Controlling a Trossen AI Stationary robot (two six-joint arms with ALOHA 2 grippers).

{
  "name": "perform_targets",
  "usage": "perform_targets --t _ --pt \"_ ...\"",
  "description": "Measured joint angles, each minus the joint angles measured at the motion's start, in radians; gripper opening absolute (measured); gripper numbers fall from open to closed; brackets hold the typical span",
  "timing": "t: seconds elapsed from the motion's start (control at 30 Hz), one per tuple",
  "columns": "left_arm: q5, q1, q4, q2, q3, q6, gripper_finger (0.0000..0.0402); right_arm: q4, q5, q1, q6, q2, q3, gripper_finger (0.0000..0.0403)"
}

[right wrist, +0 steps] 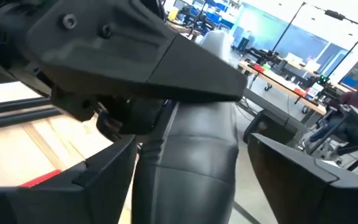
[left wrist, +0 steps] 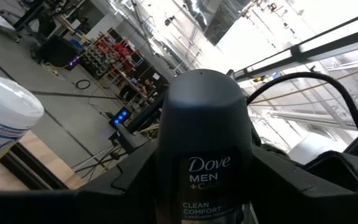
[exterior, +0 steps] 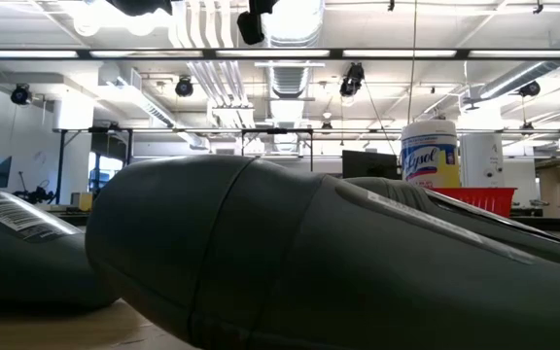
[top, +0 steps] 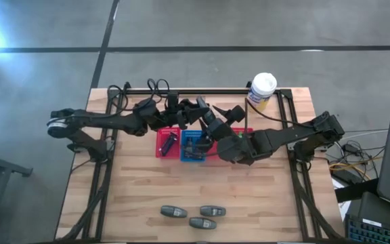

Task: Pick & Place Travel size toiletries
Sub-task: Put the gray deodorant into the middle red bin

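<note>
A grey oval Dove bottle [left wrist: 204,124] hangs in the air above the red basket [top: 162,144] and the blue basket [top: 193,154], with my left gripper [left wrist: 204,168] shut on it. My right gripper [right wrist: 191,180] is open and reaches in from the table's right. Its fingers stand on either side of the same bottle [right wrist: 194,155], and a gap shows at one finger [right wrist: 291,168]. Three more grey oval bottles [top: 175,212] [top: 212,211] [top: 202,222] lie flat near the table's front edge. Small dark items [top: 170,141] lie in the baskets. My left gripper pinches the bottle's lower body [left wrist: 166,186] between its two fingers, one on each side. The rounded cap end [left wrist: 201,87] points away from the gripper and slightly up. The bottle is lifted clear over the baskets. My right gripper: I cannot tell whether its one near finger [right wrist: 114,168] touches the bottle.
A white-and-yellow canister [top: 263,88] stands at the back right of the table. Black cables [top: 156,87] lie along the far edge. In the low view the near grey bottles [exterior: 309,262] fill the foreground. Bare wood lies between the baskets and the front bottles.
</note>
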Motion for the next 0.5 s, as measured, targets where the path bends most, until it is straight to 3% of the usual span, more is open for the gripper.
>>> perform_targets --t 0.17,0.5 --pt "-0.001 0.0 0.001 0.0 0.0 0.001 0.0209 0.0 0.0 0.001 -0.008 0.0 0.0 0.0312" --pt "-0.006 0.0 0.0 0.0 0.0 0.01 0.0209 -0.008 -0.025 -0.006 0.008 0.0 -0.001 0.0236"
